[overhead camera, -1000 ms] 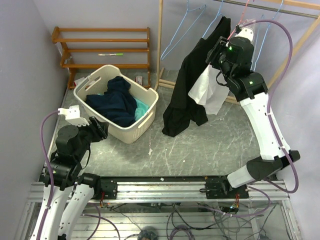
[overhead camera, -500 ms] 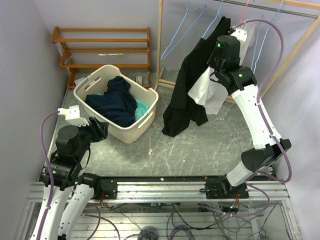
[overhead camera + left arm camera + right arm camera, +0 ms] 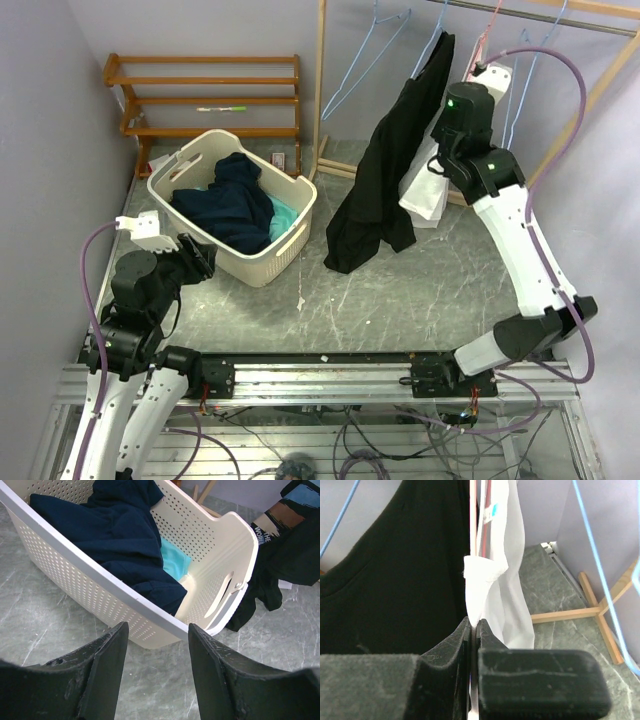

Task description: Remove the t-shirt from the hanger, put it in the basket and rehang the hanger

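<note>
Right gripper (image 3: pixel 472 624) pinches the white t-shirt (image 3: pixel 502 595) at the rack; left gripper (image 3: pixel 156 630) is empty, jaws spread, beside the laundry basket (image 3: pixel 75 562).
The t-shirt hangs at back right, touching a black garment (image 3: pixel 385 170), under a pink hanger (image 3: pixel 485 32). Its top is cut off in the wrist view, and in the top view the arm hides the pinch. The 2 fingers press together on a fold of white cloth. The basket holds dark blue and teal clothes. The print on the black garment is only partly visible and partly readable.
</note>
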Motion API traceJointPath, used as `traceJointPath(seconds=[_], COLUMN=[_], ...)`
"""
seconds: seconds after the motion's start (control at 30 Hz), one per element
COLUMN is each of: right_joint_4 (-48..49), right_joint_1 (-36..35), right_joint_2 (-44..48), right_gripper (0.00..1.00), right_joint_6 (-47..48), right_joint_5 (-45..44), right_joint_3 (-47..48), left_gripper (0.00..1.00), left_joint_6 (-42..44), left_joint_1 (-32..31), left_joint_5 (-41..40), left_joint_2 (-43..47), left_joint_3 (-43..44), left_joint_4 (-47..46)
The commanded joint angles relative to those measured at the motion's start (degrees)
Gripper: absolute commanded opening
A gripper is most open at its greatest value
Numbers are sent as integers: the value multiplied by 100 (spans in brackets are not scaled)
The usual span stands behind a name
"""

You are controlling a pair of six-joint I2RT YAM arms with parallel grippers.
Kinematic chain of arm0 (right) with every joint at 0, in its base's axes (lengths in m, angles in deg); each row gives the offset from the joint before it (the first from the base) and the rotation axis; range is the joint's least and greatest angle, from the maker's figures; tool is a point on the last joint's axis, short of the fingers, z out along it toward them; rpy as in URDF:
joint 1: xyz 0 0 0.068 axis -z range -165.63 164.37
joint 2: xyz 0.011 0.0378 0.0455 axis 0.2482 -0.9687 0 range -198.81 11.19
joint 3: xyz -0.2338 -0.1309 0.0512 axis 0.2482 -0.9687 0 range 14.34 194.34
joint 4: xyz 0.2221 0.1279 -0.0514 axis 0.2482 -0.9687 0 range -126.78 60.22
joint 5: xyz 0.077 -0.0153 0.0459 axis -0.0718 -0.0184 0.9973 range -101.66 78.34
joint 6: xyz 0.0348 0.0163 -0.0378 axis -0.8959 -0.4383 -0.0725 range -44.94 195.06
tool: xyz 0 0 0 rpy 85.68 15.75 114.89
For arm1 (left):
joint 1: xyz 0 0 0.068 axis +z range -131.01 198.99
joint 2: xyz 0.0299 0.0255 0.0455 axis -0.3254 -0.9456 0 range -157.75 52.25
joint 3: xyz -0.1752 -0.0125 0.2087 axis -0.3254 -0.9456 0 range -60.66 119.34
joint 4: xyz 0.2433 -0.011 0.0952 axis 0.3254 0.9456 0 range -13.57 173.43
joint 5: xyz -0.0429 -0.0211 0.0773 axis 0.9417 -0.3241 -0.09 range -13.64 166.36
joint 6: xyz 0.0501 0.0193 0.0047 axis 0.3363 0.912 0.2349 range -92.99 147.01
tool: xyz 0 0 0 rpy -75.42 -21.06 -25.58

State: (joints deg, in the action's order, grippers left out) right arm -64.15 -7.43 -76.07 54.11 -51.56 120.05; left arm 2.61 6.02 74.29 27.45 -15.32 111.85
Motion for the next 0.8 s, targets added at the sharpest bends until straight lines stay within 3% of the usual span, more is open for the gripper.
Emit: traceJointPath(seconds=[0.0, 0.27, 0.77], right_joint_4=[953, 1093, 2168], right_joint_1=[27, 26, 18], right_joint_2=[621, 834, 1511], right_gripper=[0, 0, 0], right_joint_6=[423, 706, 1092], right_joint_5=[-222, -115, 30], right_joint_3=[-270, -78, -867], left_gripper=[62, 62, 62], left_joint_6=[5, 3, 6], left_joint_1=[-30, -28, -30], left_joint_5=[150, 166, 174], left_joint_2=[38, 45, 36], left_joint_3=[80, 73, 71], left_joint_4=[-86, -88, -97])
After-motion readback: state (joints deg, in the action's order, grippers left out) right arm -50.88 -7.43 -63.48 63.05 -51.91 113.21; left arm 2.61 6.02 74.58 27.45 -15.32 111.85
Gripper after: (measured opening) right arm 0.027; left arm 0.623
